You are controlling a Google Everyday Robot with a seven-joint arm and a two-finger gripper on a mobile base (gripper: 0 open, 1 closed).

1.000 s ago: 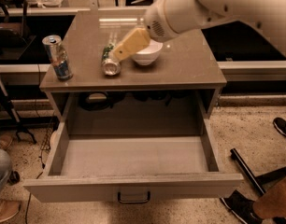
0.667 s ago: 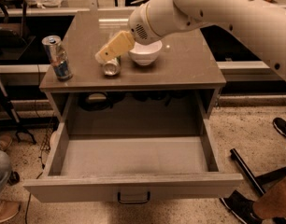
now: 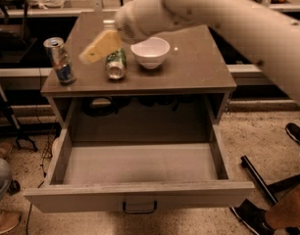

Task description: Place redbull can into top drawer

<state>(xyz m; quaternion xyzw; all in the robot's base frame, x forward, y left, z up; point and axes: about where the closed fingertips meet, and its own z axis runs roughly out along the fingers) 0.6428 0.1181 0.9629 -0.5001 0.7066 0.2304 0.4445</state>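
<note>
**A:** Entry, left to right. Where is the task's thing?

**B:** The redbull can (image 3: 59, 60) stands upright near the front left corner of the cabinet top (image 3: 201, 75). Nothing touches it.

**A:** Next along?

**B:** The gripper (image 3: 99, 47), a tan smear above the surface, lies between the redbull can and the green can (image 3: 115, 63). It is tilted, with the tip pointing down and left toward the redbull can but apart from it. Whether it is spread or pressed together, I cannot tell. It carries nothing that I can make out.

**A:** And the green can?

**B:** It lies on its side, just right of the gripper tip. The white bowl (image 3: 150, 52) sits upright beside it. Neither belongs to the task.

**A:** Arm pose?

**B:** The arm (image 3: 223, 18) enters from the upper right and runs across the top toward the left. The wrist hangs over the bowl and green can, and the gripper is the leftmost part. It is a long sideways reach, not a descent from above.

**A:** Receiving end?

**B:** The top drawer (image 3: 140, 195) is pulled well out below the cabinet top, handle (image 3: 139, 208) at the centre of the front. I see some dark objects at the back of it.

**A:** Progress?

**B:** My judgement is early. The drawer is open and ready. Not yet done: closing on the can, lifting it, carrying it out over the drawer, lowering it in, and letting go. The approach looks to be the step in hand.
</note>
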